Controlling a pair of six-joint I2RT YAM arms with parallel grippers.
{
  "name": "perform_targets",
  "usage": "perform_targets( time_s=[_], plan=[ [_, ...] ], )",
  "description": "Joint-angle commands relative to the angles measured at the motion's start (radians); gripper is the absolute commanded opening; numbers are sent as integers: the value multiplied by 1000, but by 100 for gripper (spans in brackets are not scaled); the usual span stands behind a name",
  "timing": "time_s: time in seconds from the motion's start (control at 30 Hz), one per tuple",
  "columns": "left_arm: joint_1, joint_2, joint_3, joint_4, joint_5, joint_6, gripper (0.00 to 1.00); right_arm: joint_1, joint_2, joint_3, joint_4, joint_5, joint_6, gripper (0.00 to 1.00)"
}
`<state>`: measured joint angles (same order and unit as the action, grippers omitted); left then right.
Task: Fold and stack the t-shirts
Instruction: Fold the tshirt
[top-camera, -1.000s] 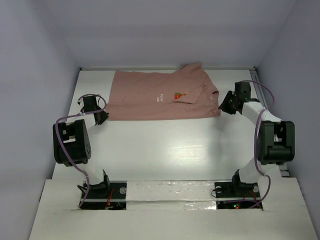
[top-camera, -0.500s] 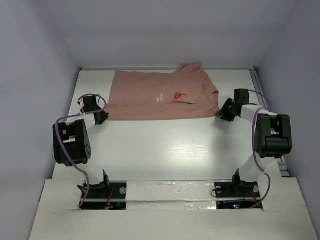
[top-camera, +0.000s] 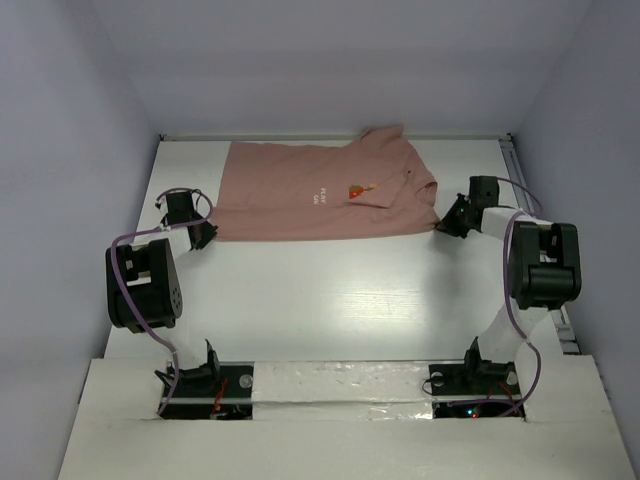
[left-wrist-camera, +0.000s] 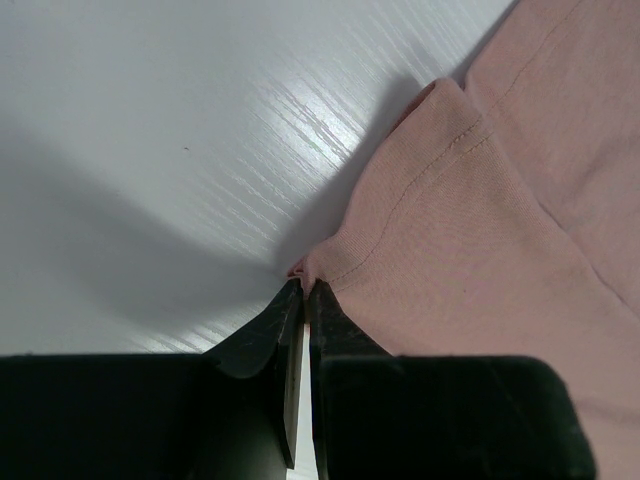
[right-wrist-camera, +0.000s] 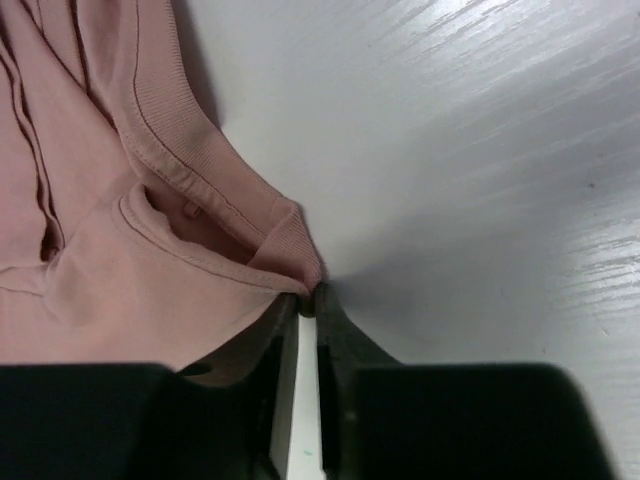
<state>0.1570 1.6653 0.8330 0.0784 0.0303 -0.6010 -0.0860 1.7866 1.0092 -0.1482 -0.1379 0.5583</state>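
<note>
A dusty-pink t-shirt (top-camera: 320, 195) with small white lettering and a red-orange chest print lies folded lengthwise at the back of the white table, collar to the right. My left gripper (top-camera: 205, 233) is shut on the shirt's near left hem corner (left-wrist-camera: 330, 262), low on the table. My right gripper (top-camera: 447, 222) is shut on the near right corner by the ribbed collar (right-wrist-camera: 285, 245), also low on the table. Both pinched corners show pink cloth between the fingertips.
The white table (top-camera: 330, 300) is walled by grey panels on the left, back and right. A metal rail (top-camera: 520, 180) runs along the table's right edge. The arm bases (top-camera: 330, 385) stand at the near edge.
The right gripper has come down and in from the right onto the shirt's collar corner and closed on it. The left arm and the shirt have not visibly moved.
</note>
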Motion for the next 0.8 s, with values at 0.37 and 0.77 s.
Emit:
perform_targets(
  time_s=[0.37, 0.77],
  plan=[
    [6, -116, -52, -173, -78, 60, 0, -41, -197, -125, -120, 184, 3, 0],
    [6, -416, -256, -397, 42, -71, 2, -216, -617, -356, -471, 6, 103, 3]
  ],
)
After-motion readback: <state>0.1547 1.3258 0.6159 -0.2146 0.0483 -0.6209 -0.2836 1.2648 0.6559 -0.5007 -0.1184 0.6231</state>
